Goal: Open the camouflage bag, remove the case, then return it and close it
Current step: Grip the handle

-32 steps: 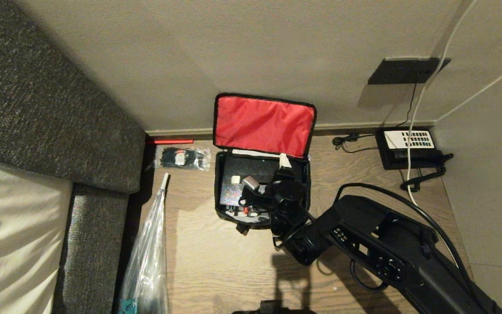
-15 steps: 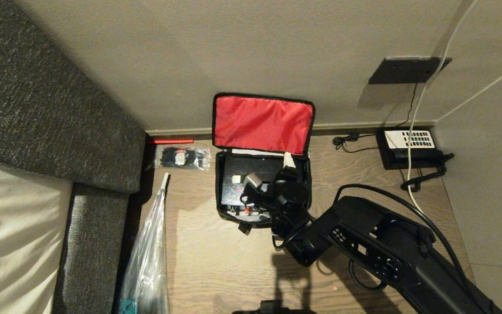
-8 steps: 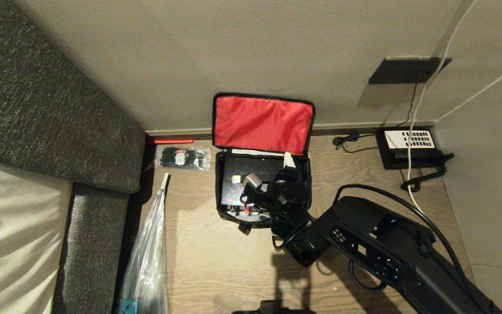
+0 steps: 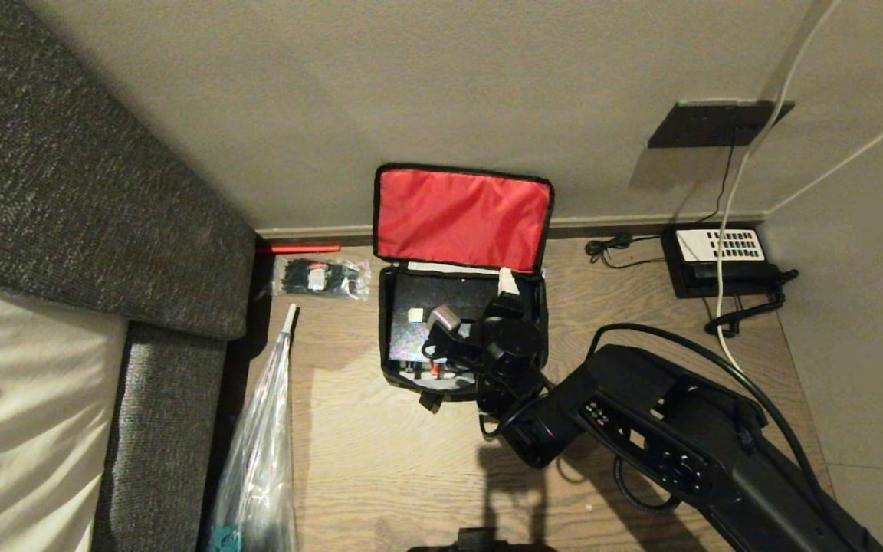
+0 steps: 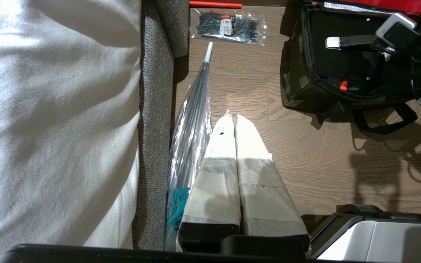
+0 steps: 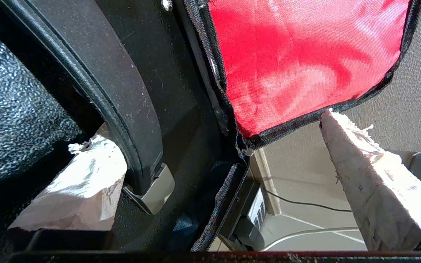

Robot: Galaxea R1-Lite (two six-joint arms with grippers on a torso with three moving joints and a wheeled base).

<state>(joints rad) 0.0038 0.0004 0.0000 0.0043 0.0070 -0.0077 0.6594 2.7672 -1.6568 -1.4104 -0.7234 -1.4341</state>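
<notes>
Camouflage bag (image 4: 461, 337) lies on the floor against the wall, red-lined lid up, case (image 4: 430, 310) inside. Right end effector (image 6: 214, 175) spread wide, empty, one finger under the case's strap handle (image 6: 122, 109). Risk: strap slides off, or the far finger snags the lid. No legible writing. Left end effector (image 5: 234, 126) closed, left of the bag.

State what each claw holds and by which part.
Nothing. The right claw is open astride the case's strap handle inside the camouflage bag; the left claw is shut, empty.
</notes>
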